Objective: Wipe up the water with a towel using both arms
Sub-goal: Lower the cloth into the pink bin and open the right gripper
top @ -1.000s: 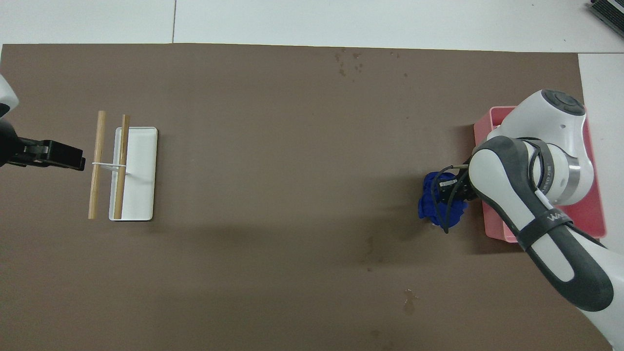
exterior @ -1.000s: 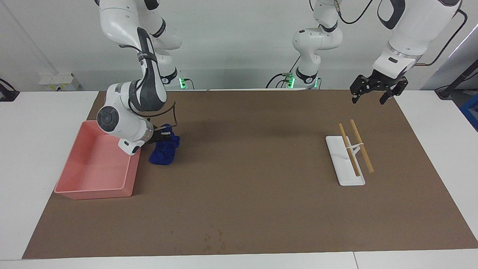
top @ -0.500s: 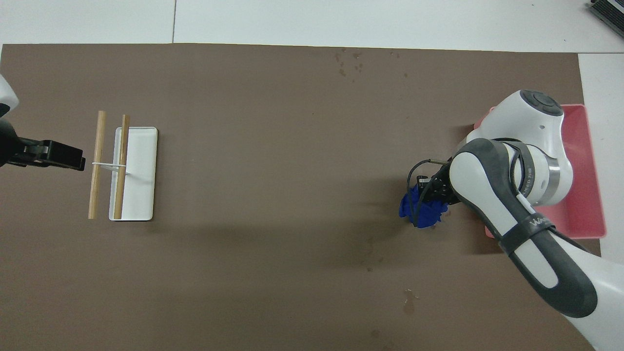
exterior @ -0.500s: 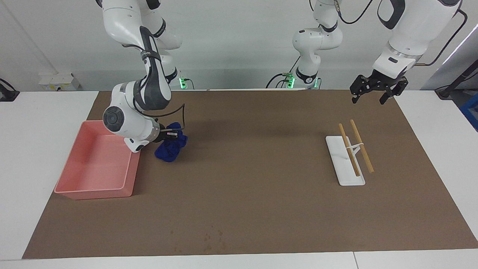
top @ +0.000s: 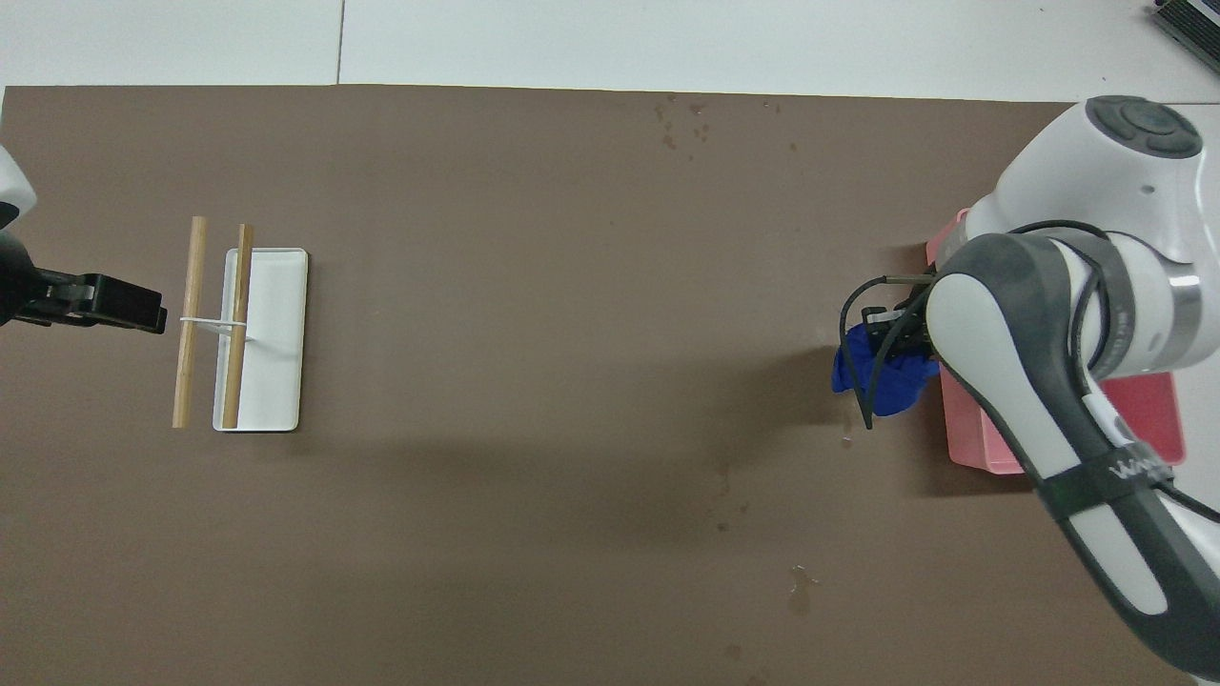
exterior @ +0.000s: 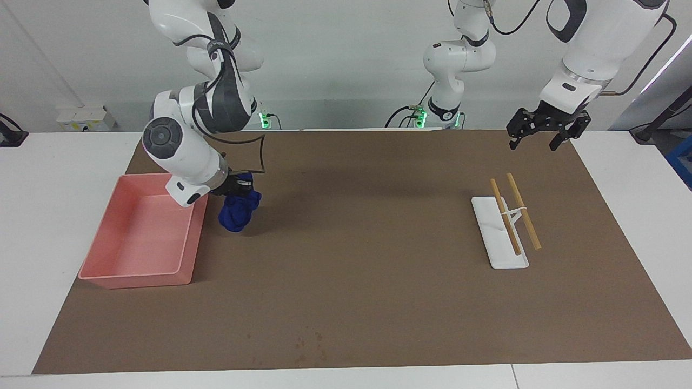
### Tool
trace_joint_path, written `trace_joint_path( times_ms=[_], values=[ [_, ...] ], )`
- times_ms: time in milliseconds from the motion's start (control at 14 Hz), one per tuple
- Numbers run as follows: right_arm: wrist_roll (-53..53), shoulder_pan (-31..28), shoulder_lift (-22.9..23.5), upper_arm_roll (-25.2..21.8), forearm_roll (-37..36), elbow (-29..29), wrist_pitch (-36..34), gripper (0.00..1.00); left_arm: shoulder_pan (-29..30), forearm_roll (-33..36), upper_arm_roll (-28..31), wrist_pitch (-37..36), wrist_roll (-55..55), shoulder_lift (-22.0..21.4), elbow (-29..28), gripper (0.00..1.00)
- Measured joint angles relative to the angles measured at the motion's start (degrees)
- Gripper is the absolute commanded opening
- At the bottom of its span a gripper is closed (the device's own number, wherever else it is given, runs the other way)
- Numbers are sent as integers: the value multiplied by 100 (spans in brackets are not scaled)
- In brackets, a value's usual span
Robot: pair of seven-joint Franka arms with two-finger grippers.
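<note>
Towel [exterior: 236, 212] in right hand [exterior: 238, 187]

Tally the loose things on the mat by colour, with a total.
Blue: 1, the towel, held up by the right tool beside the tub.
Pink: 1, the tub.
White: 1, the tray.
Wood: 2, the sticks across the tray.
Total: 5

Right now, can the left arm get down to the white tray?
Probably yes. The left gripper hangs open in the air at its own end of the table. The white tray, with two wooden sticks across it, lies on the mat nearby, and nothing stands between them.
</note>
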Motion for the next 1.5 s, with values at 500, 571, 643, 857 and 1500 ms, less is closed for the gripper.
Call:
trace_joint_path(
  times_ms=[500, 571, 643, 857, 1500],
  values=[
    [-2551, -1076, -829, -50, -1189, 246, -587, 0, 0, 0, 0, 0, 0, 0, 0, 100],
    [-3003, -1361, -841, -56, -1201, 233, -441, 0, 0, 0, 0, 0, 0, 0, 0, 100],
    [-3328, -1571, -834, -63, -1202, 189, -239, 0, 0, 0, 0, 0, 0, 0, 0, 100],
    [-3668, -1687, -843, -51, -1269, -201, 598, 0, 0, 0, 0, 0, 0, 0, 0, 100],
    [-3886, -1933, -752, -50, -1294, -1502, 2385, 27, 0, 0, 0, 0, 0, 0, 0, 100]
  ],
)
